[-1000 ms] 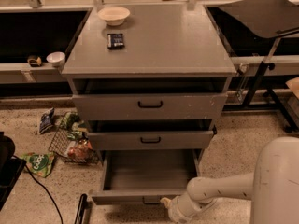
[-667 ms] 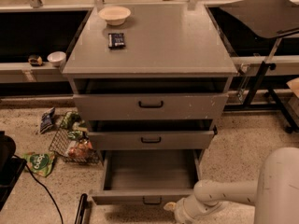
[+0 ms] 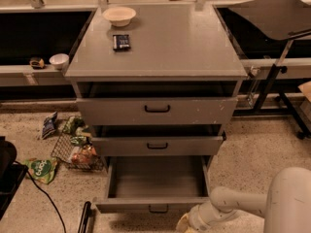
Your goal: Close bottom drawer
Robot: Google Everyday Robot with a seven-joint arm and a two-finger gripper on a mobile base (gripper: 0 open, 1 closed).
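The grey cabinet point(image 3: 155, 62) has three drawers. The bottom drawer point(image 3: 155, 183) is pulled far out and empty; its slim front panel point(image 3: 121, 206) with a small black handle point(image 3: 159, 209) sits near the frame's lower edge. The top drawer point(image 3: 157, 109) and middle drawer point(image 3: 157, 145) stand slightly out. My white arm point(image 3: 243, 203) reaches in from the lower right. The gripper point(image 3: 187, 224) sits low at the frame's bottom edge, just right of and below the bottom drawer's handle, in front of the panel.
A bowl point(image 3: 119, 15) and a dark small box point(image 3: 121, 41) lie on the cabinet top. A wire basket point(image 3: 77, 154) and snack bags point(image 3: 43, 169) lie on the floor at left. A black cable point(image 3: 43, 198) runs at lower left. A black stand point(image 3: 277, 76) is at right.
The arm has dropped lower and further toward the frame's bottom edge, so less of the gripper shows. The bottom drawer stays pulled out as before.
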